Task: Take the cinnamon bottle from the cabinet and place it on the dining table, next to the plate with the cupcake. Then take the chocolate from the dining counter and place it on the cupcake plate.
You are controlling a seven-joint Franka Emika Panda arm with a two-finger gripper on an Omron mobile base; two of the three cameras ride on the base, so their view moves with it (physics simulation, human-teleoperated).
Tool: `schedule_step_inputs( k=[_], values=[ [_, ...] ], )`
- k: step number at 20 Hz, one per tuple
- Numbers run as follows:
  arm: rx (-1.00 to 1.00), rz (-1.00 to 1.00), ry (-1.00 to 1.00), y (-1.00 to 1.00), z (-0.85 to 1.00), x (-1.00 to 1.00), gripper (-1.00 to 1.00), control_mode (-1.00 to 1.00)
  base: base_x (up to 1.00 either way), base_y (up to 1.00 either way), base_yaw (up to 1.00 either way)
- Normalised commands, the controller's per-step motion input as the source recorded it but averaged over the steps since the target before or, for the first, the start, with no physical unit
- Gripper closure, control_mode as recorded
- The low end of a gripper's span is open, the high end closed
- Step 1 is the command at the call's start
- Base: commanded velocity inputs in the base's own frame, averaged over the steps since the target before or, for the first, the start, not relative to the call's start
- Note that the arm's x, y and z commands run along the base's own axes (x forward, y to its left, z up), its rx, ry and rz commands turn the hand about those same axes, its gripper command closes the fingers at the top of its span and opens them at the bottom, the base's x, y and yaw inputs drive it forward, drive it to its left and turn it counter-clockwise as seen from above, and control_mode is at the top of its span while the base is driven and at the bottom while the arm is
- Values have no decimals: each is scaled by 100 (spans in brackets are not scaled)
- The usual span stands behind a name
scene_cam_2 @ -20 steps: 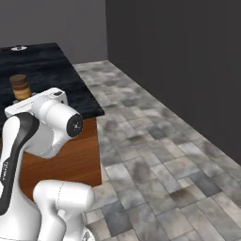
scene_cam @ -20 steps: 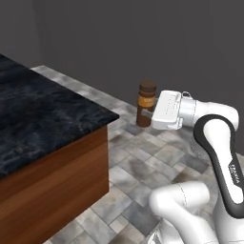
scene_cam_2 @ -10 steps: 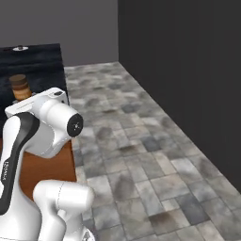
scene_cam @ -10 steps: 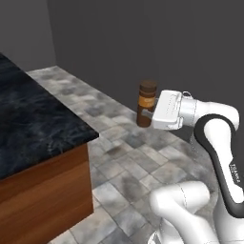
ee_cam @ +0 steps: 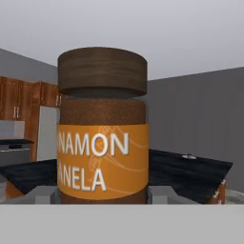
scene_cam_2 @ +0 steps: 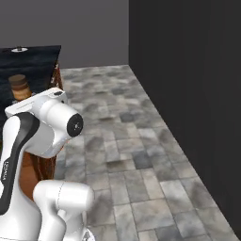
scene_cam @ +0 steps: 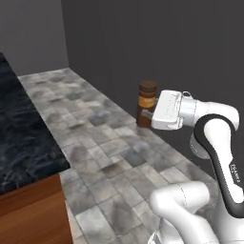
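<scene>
The bottle (scene_cam: 147, 103) stands upright between the fingers (scene_cam: 147, 115) — cap on top, long axis vertical — firmly grasped.

The cinnamon bottle (scene_cam: 147, 102) – brown, dark-capped, orange-banded – stands upright in the air above the tiled floor, well apart from the black marbled dining table (scene_cam: 24, 143) – its corner at left

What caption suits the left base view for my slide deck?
White robot arm's fingers holding an upright brown cinnamon bottle with orange band above grey tiled floor, beside the black marbled stone island.
</scene>
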Motion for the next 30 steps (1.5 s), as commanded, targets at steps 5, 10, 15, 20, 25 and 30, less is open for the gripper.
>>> schedule_step_inputs(
  k=[5,10,15,20,25,30],
  values=[
    [0,0,0,0,0,0,100,100,100,-66,23],
    [0,0,0,0,0,0,100,100,100,-58,18],
    [0,0,0,0,0,0,100,100,100,-41,10],
    [0,0,0,0,0,0,100,100,100,-19,4],
    [0,0,0,0,0,0,100,100,100,-3,2],
    [0,0,0,0,0,0,100,100,100,0,1]
  ],
)
